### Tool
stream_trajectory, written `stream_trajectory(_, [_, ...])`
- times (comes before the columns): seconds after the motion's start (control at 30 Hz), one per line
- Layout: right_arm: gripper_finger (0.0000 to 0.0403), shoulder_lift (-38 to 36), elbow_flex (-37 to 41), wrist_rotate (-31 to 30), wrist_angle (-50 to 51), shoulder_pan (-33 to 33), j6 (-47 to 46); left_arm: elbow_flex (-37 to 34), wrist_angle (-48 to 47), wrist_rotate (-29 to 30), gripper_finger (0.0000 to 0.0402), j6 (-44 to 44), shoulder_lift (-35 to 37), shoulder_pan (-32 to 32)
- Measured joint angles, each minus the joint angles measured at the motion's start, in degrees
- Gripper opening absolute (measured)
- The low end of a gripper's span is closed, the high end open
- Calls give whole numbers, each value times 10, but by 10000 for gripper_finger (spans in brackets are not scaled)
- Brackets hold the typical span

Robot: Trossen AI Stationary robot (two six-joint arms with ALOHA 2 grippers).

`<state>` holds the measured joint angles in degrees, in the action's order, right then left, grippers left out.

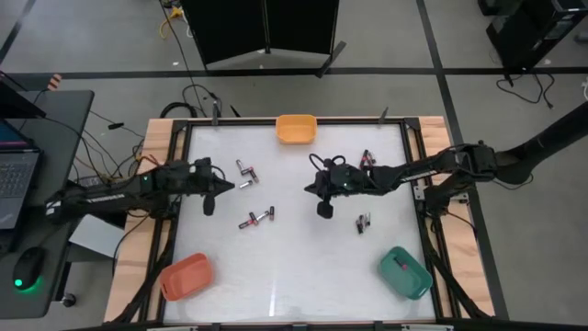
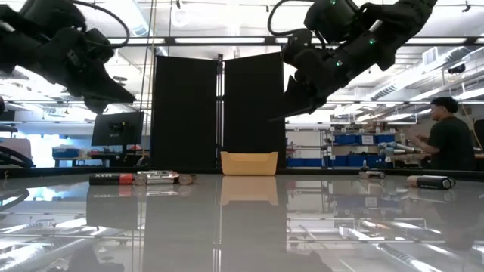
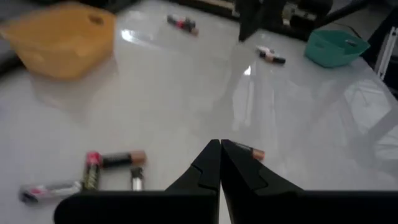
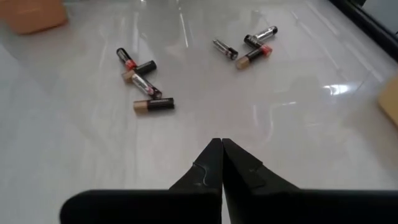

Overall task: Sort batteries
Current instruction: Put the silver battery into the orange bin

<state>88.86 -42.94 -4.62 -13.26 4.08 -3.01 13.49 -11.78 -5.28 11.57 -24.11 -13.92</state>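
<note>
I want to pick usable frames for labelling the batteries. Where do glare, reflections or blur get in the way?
Low view: the glossy table mirrors the room and orange bin. Left wrist view: soft blur on the batteries, glare patches on the table. Right wrist view: a bright glare spot, but the batteries stay sharp.

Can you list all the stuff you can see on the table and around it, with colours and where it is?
batteries: over ten, silver or dark with red marks, in four small clusters across the middle of the table
orange bin: one, at the table's far edge, centre
red bin: one, near left corner
green bin: one, near right corner
table: one, white, glossy
laptop: one, dark, on the desk at left
mouse: one, black, same desk
person: one, dark shirt, in the room behind
left gripper: black, shut, left of the batteries
right gripper: black, shut, mid-table
</note>
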Motion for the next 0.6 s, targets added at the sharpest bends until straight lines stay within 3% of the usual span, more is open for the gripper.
stream_trajectory(0.3, [18, 0, 0, -1, 1, 2, 36, 70, -6, 11, 19, 69, -171, 59])
stream_trajectory(0.6, [21, 0, 0, -2, 1, 1, 51, 193, -137, 86, 23, 70, -326, 62])
